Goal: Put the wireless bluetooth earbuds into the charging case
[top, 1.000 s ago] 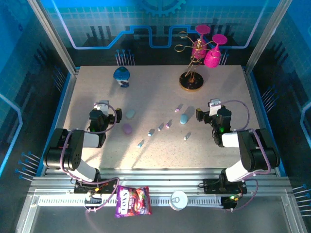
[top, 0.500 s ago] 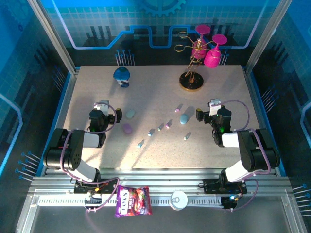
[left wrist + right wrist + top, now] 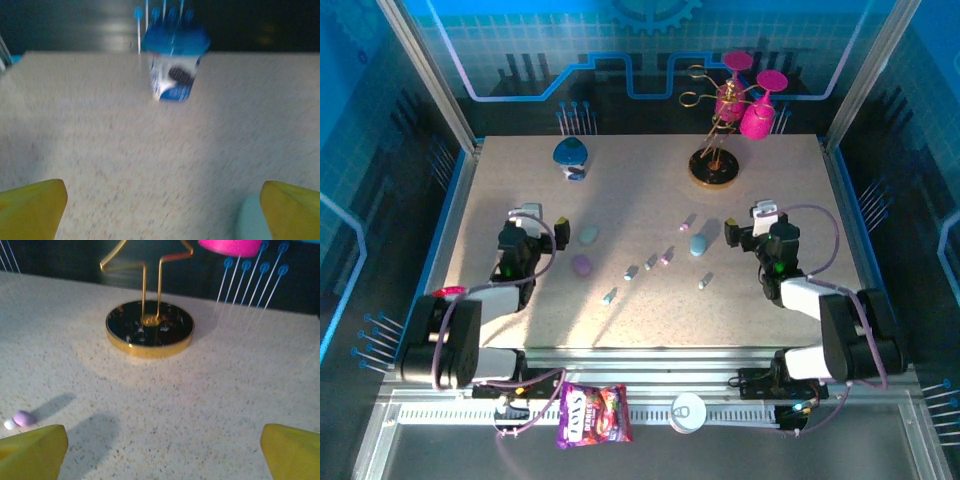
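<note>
Speckled tabletop (image 3: 520,190), blue-lit enclosure. Earbuds (image 3: 632,271) lie loose at centre, among three pebble-shaped charging cases (image 3: 698,244). Left gripper (image 3: 162,190) at 9 o'clock and right gripper (image 3: 162,434) at 3 o'clock: jaws fully spread, empty. Buds probably light, rigid and slick; pinch across the stem.

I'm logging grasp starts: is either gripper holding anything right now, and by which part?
Nothing is held. The left gripper and the right gripper both stand open, and the earbuds lie loose on the table.
</note>
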Motion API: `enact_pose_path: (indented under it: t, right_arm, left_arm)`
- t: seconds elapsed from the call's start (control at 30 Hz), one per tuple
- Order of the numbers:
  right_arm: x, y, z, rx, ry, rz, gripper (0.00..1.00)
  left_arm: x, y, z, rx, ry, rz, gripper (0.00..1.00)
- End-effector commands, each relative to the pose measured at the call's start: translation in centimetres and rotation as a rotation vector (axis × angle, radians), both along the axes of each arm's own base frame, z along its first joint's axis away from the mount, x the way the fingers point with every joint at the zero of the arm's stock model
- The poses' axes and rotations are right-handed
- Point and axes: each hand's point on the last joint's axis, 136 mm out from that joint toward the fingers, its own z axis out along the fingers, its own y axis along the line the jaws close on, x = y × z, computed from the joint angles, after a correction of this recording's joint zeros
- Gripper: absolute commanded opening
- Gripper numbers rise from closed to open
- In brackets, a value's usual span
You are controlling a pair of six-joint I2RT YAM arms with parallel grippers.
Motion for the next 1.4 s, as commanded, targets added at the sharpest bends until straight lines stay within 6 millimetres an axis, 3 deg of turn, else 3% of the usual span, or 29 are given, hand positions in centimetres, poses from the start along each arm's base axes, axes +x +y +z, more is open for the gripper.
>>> enact_pose_path:
  t: [0.0, 0.1, 0.23, 0.4, 0.6, 0.77, 0.93, 1.17, 1.37]
  right_arm:
    - [-0.5, 0.6, 2.1, -0.013, 0.025, -0.013, 1.0]
    - [-1.3, 1.8, 3.5, 0.006, 0.068, -0.001, 1.0]
    - [-3.0, 4.3, 4.0, 0.018, 0.142, 0.049, 1.0]
    - [-5.6, 8.6, 3.5, 0.08, 0.21, 0.138, 1.0]
    - [-6.7, 11.8, 0.4, 0.138, 0.342, 0.093, 1.0]
    - [-5.9, 13.1, -2.8, 0.125, 0.446, 0.027, 1.0]
    - [-4.6, 13.1, -5.3, 0.088, 0.514, -0.033, 0.99]
    - [-3.6, 12.3, -8.7, 0.121, 0.616, -0.065, 0.75]
    - [-3.1, 12.4, -10.4, 0.076, 0.66, -0.068, 0.6]
  left_arm:
    - [-1.5, -1.3, 2.4, 0.084, -0.004, -0.026, 0.99]
    - [-3.0, -4.2, 4.8, 0.075, -0.041, -0.109, 0.99]
    - [-5.3, -10.5, 6.1, 0.038, -0.073, -0.314, 0.99]
    - [-9.1, -17.6, 5.6, 0.07, -0.067, -0.581, 0.99]
    - [-12.9, -22.3, 3.7, 0.072, -0.054, -0.788, 0.99]
    - [-13.8, -24.4, 2.7, 0.086, -0.058, -0.854, 0.99]
    - [-13.8, -25.0, 2.1, 0.087, -0.054, -0.862, 0.99]
    - [-13.7, -25.0, 1.6, 0.095, -0.044, -0.861, 0.99]
    - [-13.6, -24.9, 1.2, 0.102, -0.033, -0.853, 0.99]
